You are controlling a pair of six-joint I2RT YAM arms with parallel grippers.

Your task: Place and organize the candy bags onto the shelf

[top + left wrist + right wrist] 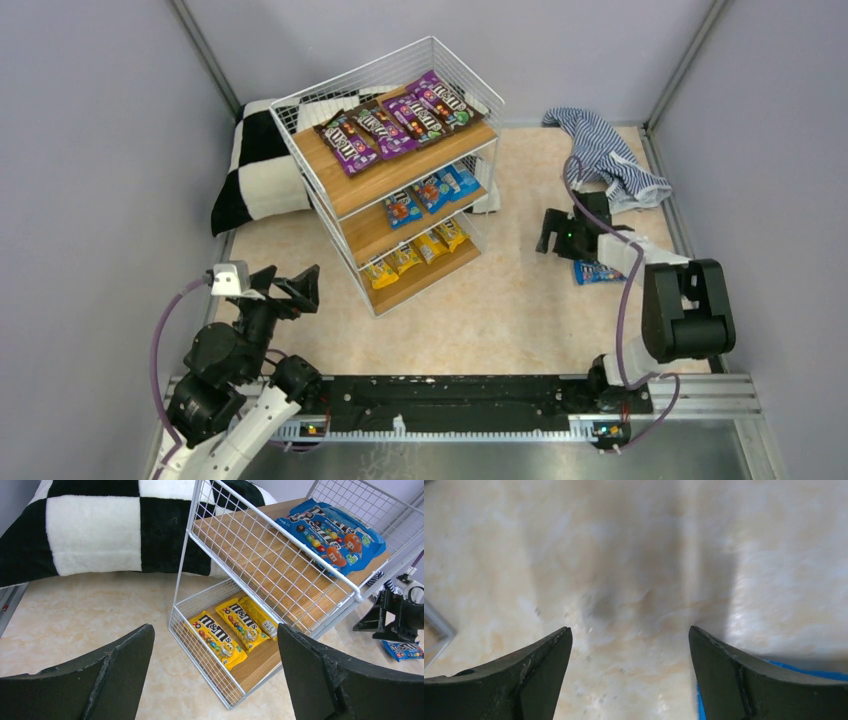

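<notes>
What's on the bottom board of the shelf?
Yellow candy bags lie in a row on the shelf's bottom board. The middle board covers its rear, so anything there is hidden.

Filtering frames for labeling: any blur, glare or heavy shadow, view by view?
Top external: sharp, even light, no harsh glare; purple candy bags read clearly on the shelf. Left wrist: crisp on the yellow candy bags; left hand dark at the bottom edge. Right wrist: table smeared by blur, a shadow band down the middle, bright patch at right; blue candy bag barely shows.
</notes>
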